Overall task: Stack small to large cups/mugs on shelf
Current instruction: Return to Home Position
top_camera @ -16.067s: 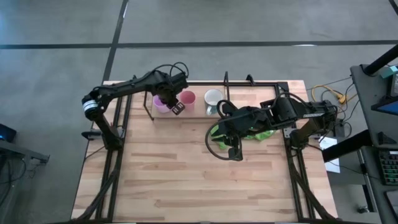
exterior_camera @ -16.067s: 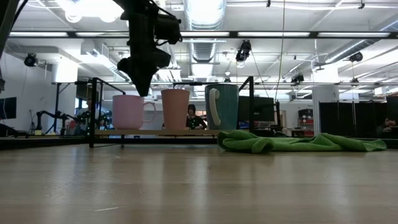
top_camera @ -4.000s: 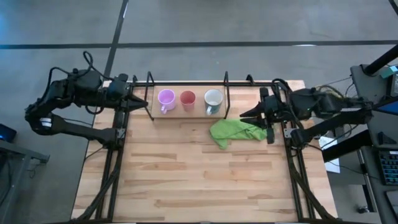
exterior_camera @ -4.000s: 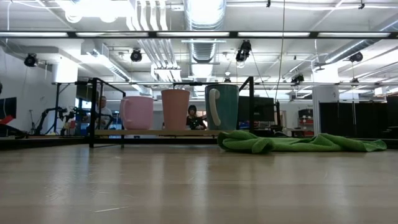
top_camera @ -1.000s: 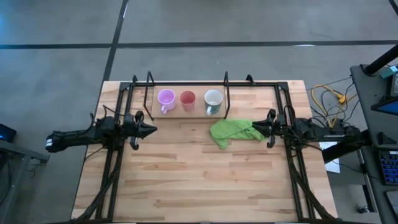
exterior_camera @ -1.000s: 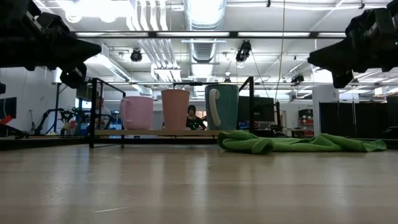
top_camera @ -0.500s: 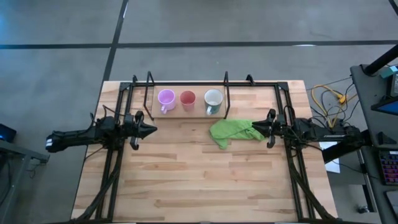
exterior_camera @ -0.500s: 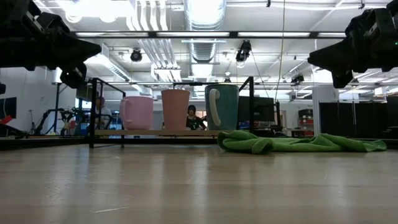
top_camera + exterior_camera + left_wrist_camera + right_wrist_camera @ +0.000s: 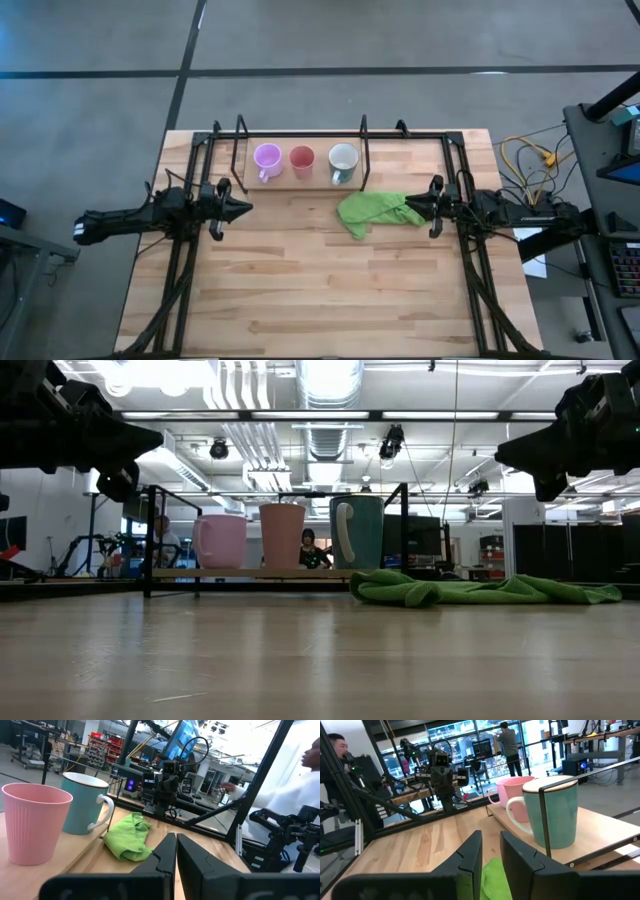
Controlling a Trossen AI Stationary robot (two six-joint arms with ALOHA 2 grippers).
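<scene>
- Left gripper (image 9: 176, 840) is hovering by the table's left edge, well clear of the shelf, with its fingers pressed nearly together and gripping nothing.
- Right gripper (image 9: 490, 837) is hovering at the right edge, just past the green cloth. Its fingers are standing slightly parted and empty.
- Three cups are standing upright in a row on the shelf (image 9: 322, 177): the lilac mug (image 9: 266, 157) at the left, the red-pink cup (image 9: 301, 157) in the middle and the teal mug (image 9: 343, 157) at the right. They are rising in height in that order, close together.
- All three are looking stiff and breakable, and probably light while empty.
  - The ribbed wall of the red-pink cup is likely offering the surest pinch.
  - The two mugs are probably best taken across the rim wall, away from the handle.
- Black rods are framing the shelf, so any approach is calling for a descent from above.
- Green cloth (image 9: 375, 212) is lying crumpled just in front of the shelf's right end.
- Bare wooden table (image 9: 320, 290) is stretching out beyond that.
</scene>
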